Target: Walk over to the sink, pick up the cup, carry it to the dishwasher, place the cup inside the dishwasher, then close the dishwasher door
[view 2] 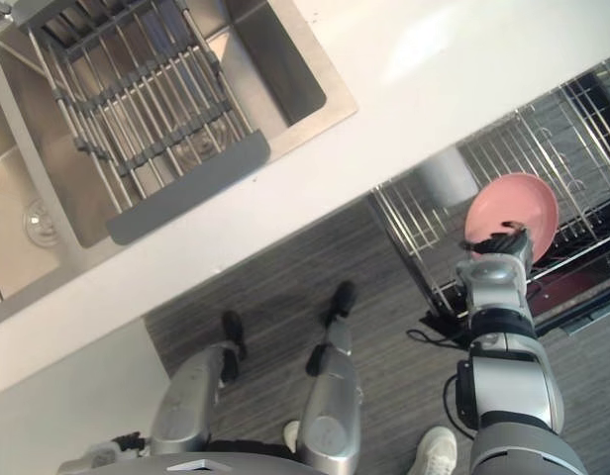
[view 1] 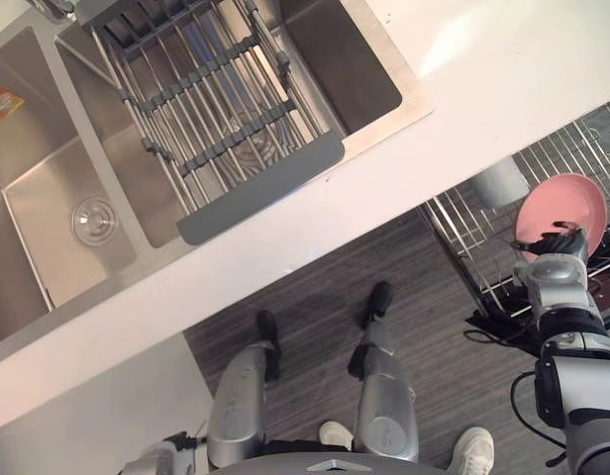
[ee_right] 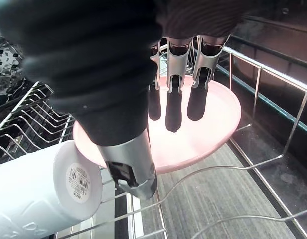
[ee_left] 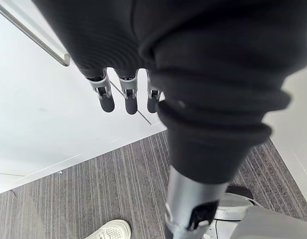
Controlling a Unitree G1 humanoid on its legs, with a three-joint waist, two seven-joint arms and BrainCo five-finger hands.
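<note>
The white cup [ee_right: 34, 194] lies on its side in the pulled-out wire dishwasher rack [view 1: 463, 247], close under the counter edge, and it also appears as the cup [view 1: 500, 181] from above. Beside it a pink plate [view 1: 572, 203] lies in the rack. My right hand [view 1: 553, 244] hovers just in front of the plate, its fingers [ee_right: 173, 112] hanging straight with nothing in them; the cup is a short way off to its side, untouched. My left hand [ee_left: 126, 97] hangs low by the white cabinet front, fingers relaxed and empty.
A steel double sink [view 1: 48, 208] is set in the white counter [view 1: 483, 59], with a roll-up drying rack [view 1: 201, 99] across one basin and an orange item [view 1: 0, 99] at the far left. A person's white shoes [view 1: 473, 450] stand on the dark floor behind me.
</note>
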